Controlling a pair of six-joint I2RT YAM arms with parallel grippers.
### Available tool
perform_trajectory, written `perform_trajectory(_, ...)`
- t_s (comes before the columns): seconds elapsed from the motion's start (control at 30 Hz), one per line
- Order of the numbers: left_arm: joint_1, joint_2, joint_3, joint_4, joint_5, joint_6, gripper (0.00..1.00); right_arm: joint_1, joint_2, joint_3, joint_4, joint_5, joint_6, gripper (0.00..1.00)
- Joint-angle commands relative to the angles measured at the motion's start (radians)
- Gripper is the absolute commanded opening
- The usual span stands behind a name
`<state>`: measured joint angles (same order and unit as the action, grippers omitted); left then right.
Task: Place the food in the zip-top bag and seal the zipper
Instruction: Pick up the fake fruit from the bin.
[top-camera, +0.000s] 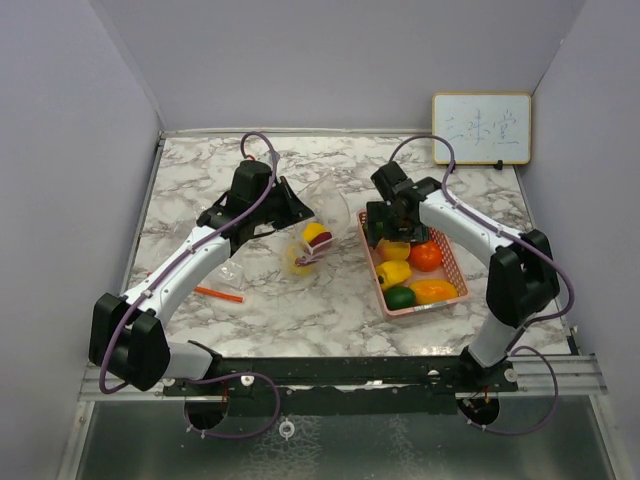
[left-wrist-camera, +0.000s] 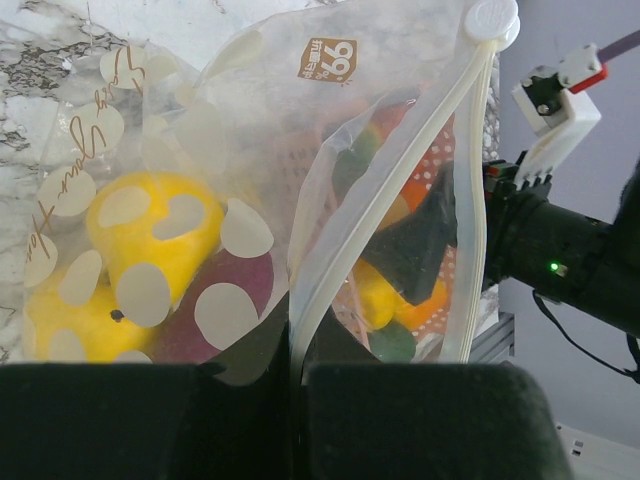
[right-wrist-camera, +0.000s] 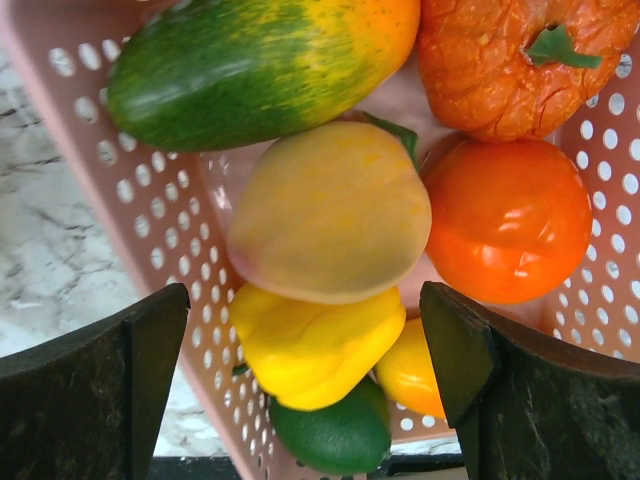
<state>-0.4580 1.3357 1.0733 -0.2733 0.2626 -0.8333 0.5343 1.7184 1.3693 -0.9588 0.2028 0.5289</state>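
My left gripper (left-wrist-camera: 297, 375) is shut on the edge of the clear zip-top bag (left-wrist-camera: 260, 120), pinching it by the white zipper strip (left-wrist-camera: 400, 180). The slider (left-wrist-camera: 490, 18) sits at the strip's far end. Yellow food (left-wrist-camera: 150, 230) and a dark purple piece (left-wrist-camera: 240, 290) lie inside the bag (top-camera: 325, 205). My right gripper (right-wrist-camera: 305, 320) hangs open over the pink basket (right-wrist-camera: 150, 210). Its fingers straddle a pale peach without touching it. Around the peach lie a yellow pepper, an orange tomato (right-wrist-camera: 505, 220), a pumpkin (right-wrist-camera: 520, 60), a green-yellow mango (right-wrist-camera: 250, 65) and a green piece (right-wrist-camera: 330, 435).
The basket (top-camera: 372, 262) stands right of the bag on the marble table. An orange pen (top-camera: 218, 294) lies near the left arm. A small whiteboard (top-camera: 481, 128) leans at the back right. Grey walls close in the table on three sides.
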Motion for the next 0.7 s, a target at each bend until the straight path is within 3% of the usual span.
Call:
perform_trajectory(0.0, 0.005, -0.001, 0.037, -0.005, 0.022, 0.022, 0.00, -0.022, 0.065, -0.025, 0.110, 0.019, -0.054, 1.00)
perform_trajectory(0.2, 0.011, 0.006, 0.040, -0.009, 0.022, 0.026, 0.00, -0.026, 0.110, -0.027, 0.134, -0.009, -0.084, 0.97)
perform_trajectory(0.33, 0.015, 0.004, 0.034, -0.013, 0.023, 0.026, 0.00, -0.026, 0.077, -0.030, 0.103, 0.014, -0.079, 0.66)
perform_trajectory(0.4, 0.019, 0.005, 0.032, -0.011, 0.023, 0.026, 0.00, -0.025, 0.039, -0.015, 0.068, 0.034, -0.073, 0.57)
perform_trajectory(0.5, 0.020, 0.005, 0.031, -0.011, 0.022, 0.027, 0.00, -0.025, -0.026, 0.044, -0.016, 0.028, -0.073, 0.51)
perform_trajectory(0.67, 0.021, 0.005, 0.017, -0.003, 0.022, 0.021, 0.00, -0.007, -0.146, 0.170, -0.100, -0.121, -0.112, 0.49)
